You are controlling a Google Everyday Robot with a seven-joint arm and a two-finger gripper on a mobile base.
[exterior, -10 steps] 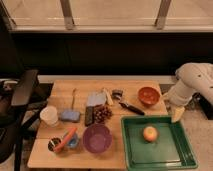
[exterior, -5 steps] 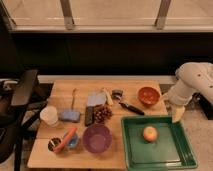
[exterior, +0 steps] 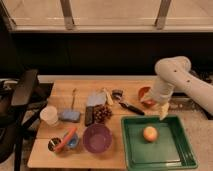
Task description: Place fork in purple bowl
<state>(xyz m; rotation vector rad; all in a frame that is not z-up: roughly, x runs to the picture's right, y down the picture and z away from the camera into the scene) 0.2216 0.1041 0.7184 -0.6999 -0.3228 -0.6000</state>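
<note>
The gripper [exterior: 164, 111] is being held over the far rim of the green tray [exterior: 172, 150], well apart from the task's things; it is open, and nothing is being seen in it. The fork [exterior: 73, 98] is lying flat on the table's [exterior: 59, 93] left side, beyond the purple bowl [exterior: 97, 138]. A long crossing is being risked: the black-handled utensil [exterior: 131, 107] may be knocked, or the thin fork pushed instead of pinched.

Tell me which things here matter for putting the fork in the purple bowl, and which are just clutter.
Job: fork, back left; purple bowl, front centre; gripper, over the far edge of the green tray.
Lying about: green tray, round fruit in it, orange-red bowl, black-handled utensil, grapes, blue sponge, white cup, carrot.
</note>
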